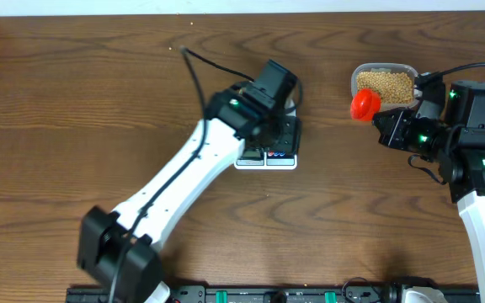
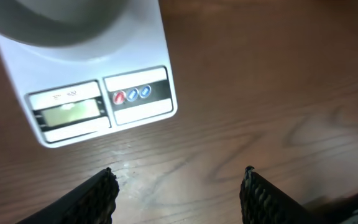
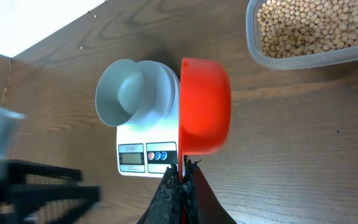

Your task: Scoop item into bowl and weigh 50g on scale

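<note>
The white scale [image 2: 98, 74] lies mid-table; its front edge with the display shows under my left arm in the overhead view [image 1: 268, 160]. The pale blue-grey bowl [image 3: 126, 93] sits on the scale [image 3: 148, 155], and its underside shows at the top of the left wrist view [image 2: 61, 22]. My left gripper [image 2: 179, 186] is open and empty, just in front of the scale. My right gripper [image 3: 184, 180] is shut on the handle of a red scoop [image 3: 205, 106], held in the air next to the clear tub of tan beans [image 3: 309, 25], as the overhead view [image 1: 365, 103] also shows.
The clear plastic tub [image 1: 384, 84] stands at the back right. A black cable [image 1: 205, 63] runs along the left arm. A black rail [image 1: 293, 295] runs along the front edge.
</note>
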Controlling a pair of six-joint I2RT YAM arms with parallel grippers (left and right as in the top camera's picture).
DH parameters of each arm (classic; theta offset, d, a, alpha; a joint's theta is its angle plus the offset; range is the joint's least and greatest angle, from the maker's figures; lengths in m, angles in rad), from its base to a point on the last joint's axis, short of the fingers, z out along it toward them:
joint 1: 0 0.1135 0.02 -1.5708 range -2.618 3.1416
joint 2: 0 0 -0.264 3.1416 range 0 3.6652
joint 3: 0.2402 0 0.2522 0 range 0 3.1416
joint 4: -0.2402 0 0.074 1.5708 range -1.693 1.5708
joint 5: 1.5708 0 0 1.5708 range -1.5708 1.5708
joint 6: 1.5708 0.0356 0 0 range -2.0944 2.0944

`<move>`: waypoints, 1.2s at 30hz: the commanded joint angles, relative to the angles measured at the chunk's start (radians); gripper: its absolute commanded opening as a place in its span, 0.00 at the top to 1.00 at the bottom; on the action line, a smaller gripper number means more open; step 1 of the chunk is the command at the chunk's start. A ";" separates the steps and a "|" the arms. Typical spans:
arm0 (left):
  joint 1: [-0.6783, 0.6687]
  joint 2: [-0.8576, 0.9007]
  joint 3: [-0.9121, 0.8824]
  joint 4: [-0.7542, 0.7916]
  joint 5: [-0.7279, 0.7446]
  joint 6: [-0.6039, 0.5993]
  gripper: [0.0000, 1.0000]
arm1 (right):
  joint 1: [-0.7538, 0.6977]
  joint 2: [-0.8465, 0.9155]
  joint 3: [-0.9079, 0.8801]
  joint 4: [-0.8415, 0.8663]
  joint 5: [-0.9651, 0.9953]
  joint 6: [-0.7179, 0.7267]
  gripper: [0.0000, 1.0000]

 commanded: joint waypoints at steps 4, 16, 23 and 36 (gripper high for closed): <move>-0.080 0.117 -0.015 0.021 -0.021 0.013 0.36 | -0.003 -0.014 0.018 -0.002 0.001 -0.035 0.99; -0.095 0.211 -0.047 0.174 -0.065 -0.016 0.36 | -0.003 -0.014 0.018 -0.018 0.011 -0.058 0.99; -0.094 0.211 -0.060 0.192 -0.115 -0.040 0.17 | -0.003 -0.014 0.018 -0.018 0.016 -0.058 0.99; -0.095 0.212 -0.093 0.215 -0.171 -0.028 0.02 | -0.003 -0.014 0.018 -0.029 0.016 -0.058 0.99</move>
